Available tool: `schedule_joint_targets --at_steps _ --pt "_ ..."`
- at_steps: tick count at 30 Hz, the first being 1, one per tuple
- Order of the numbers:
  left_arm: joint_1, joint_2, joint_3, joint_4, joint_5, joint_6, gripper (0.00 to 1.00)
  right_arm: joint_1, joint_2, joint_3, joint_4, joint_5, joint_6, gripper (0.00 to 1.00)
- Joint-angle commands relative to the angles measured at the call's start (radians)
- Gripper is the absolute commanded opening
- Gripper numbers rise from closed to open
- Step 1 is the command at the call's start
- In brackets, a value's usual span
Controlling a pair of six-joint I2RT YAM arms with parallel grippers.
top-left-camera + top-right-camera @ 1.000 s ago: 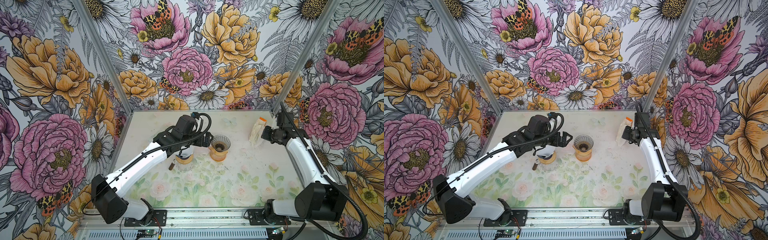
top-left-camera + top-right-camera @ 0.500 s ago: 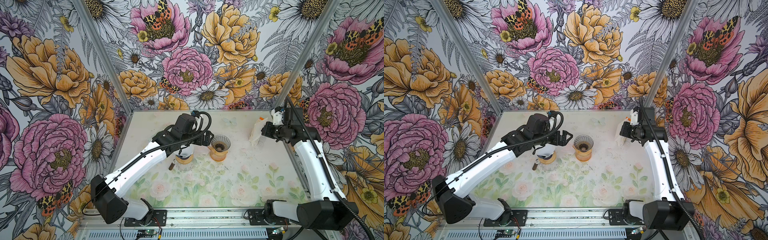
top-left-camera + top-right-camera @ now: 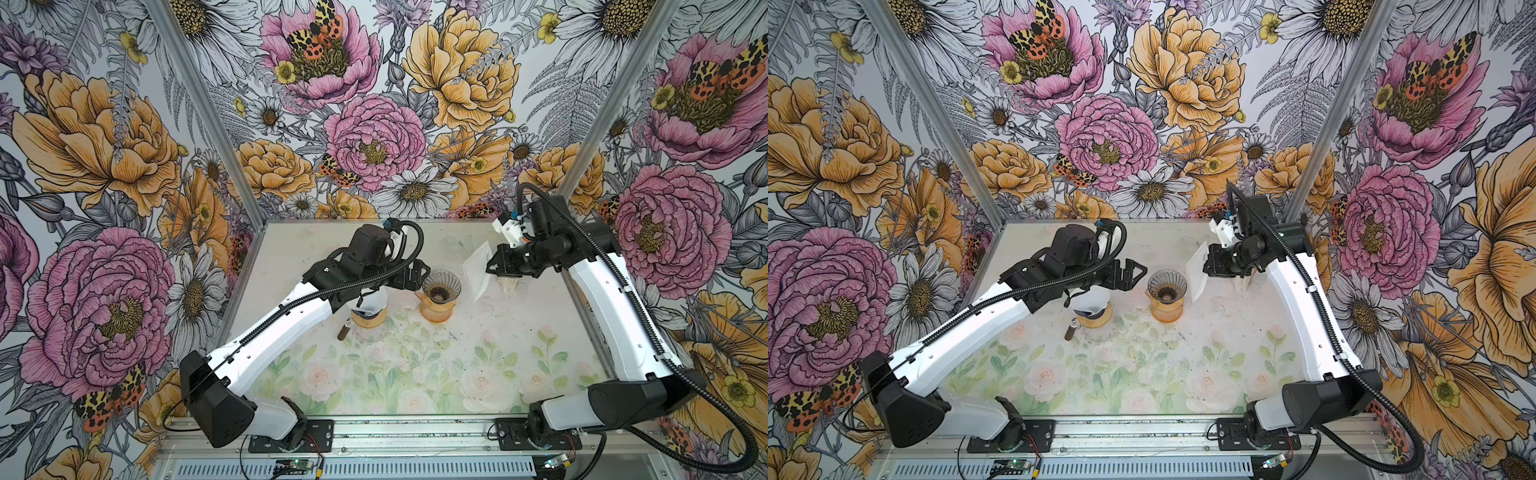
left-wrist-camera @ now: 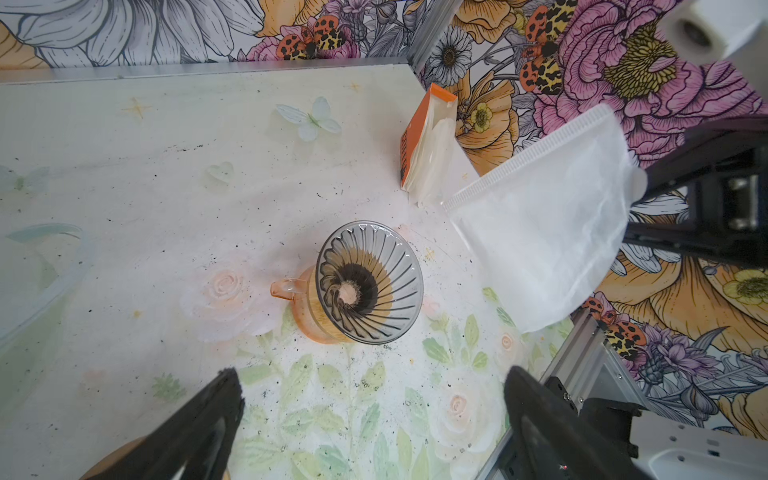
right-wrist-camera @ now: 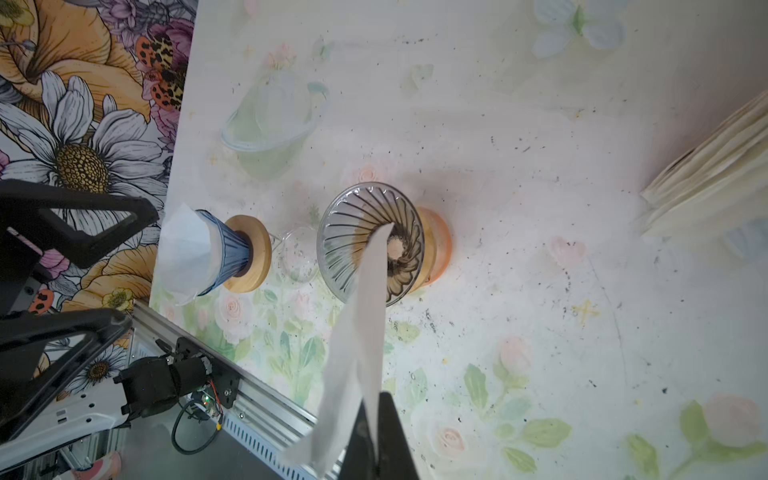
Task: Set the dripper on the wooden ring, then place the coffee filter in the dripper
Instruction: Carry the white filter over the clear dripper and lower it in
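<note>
- Two, counting drippers: seeing a ribbed grey dripper (image 3: 441,286) (image 4: 370,282), empty, sitting on an amber cup (image 4: 309,316), and a blue dripper (image 5: 226,253) on a wooden collar, standing near the dripper on the left arm's side.
- One, counting loose filters: finding the coffee filter (image 3: 478,270) (image 3: 1198,270) (image 4: 548,232) hanging in the air beside the dripper on the right arm's side, apart from it and not yet in it.
- One more, counting fitted filters: spotting a white paper cone (image 5: 183,253) lining the blue dripper.
- One, counting packs: noting a filter pack (image 4: 424,153) with an orange edge, standing beyond the dripper toward the back wall; failing to read the dark print on that edge.
- One, counting small extras: noting a brown cylinder (image 3: 344,332) lying past the blue dripper, well apart from the dripper.
- Two, counting grippers: seeing the right gripper (image 3: 492,266) (image 5: 376,415) pressed together, pinching the coffee filter by one edge; seeing the left gripper (image 3: 415,276) (image 4: 374,374) spread wide, gripping nothing, hovering just beside the dripper, over the blue dripper.
</note>
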Motion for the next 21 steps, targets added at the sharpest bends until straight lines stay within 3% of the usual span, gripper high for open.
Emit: schedule_joint_targets --at_steps 1,11,21 --pt "0.01 -0.003 0.023 0.019 0.028 0.022 0.99 0.042 0.036 0.049 -0.115 0.029 -0.01 0.0" --pt "0.009 0.025 0.037 0.02 0.056 0.014 0.99 0.108 0.131 0.095 -0.095 0.073 0.107 0.0" --pt "-0.002 0.101 0.082 0.019 0.092 0.012 0.98 0.139 0.265 0.171 -0.094 0.11 0.148 0.0"
